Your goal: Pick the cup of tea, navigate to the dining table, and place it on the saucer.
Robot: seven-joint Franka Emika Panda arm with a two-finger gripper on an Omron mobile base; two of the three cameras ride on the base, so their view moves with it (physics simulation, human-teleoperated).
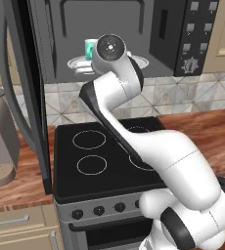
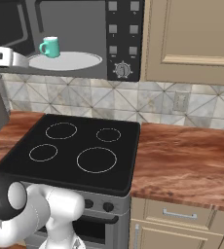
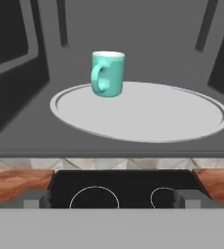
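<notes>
Inside the open microwave (image 2: 75,29) we're lining up on the cup of tea (image 3: 107,74), gripper (image 3: 112,199) fingers spread wide; next we reach in and close on it.

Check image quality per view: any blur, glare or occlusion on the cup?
Hand view: cup sharp, evenly lit, soft shading on the plate, no glare; gripper tips slightly soft at the bottom. Left base view: the arm covers at most a small edge of the cup. Right base view: cup small but unobstructed, flat light, edges a bit soft.
</notes>
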